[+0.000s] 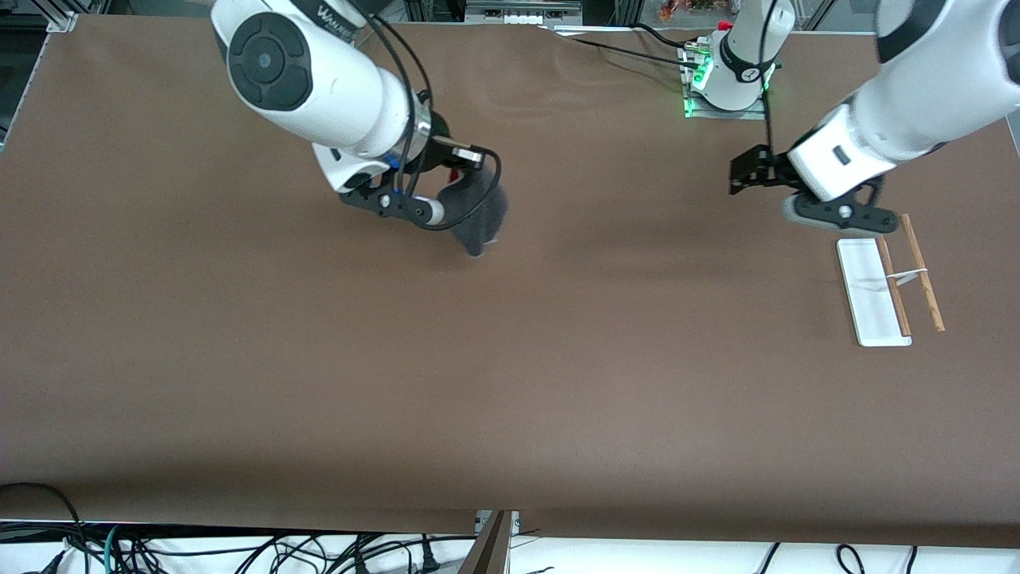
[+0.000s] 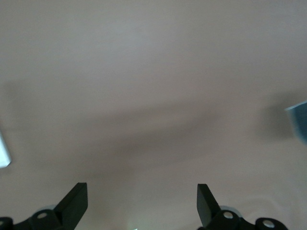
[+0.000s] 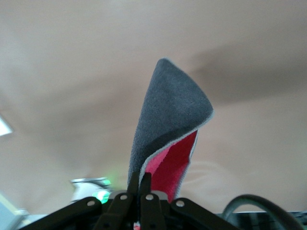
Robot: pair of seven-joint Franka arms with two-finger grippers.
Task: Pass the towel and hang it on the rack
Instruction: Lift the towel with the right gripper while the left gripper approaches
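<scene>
My right gripper [image 1: 456, 177] is shut on the towel [image 1: 480, 217] and holds it up over the table's middle, toward the right arm's end. The towel hangs folded, dark grey face outward. In the right wrist view the towel [image 3: 169, 108] stands out from the closed fingers [image 3: 142, 179], with its pink-red face inside the fold. The rack [image 1: 870, 293] stands at the left arm's end, with a white base and two thin wooden rods [image 1: 923, 273]. My left gripper [image 1: 739, 177] is open and empty over bare table beside the rack; its fingertips show wide apart in the left wrist view [image 2: 142, 194].
The brown table [image 1: 510, 359] stretches wide between the two arms. The left arm's base [image 1: 725, 80], with a green light and a cable, stands by the table's edge nearest the robots. Cables lie below the table's front edge [image 1: 239, 554].
</scene>
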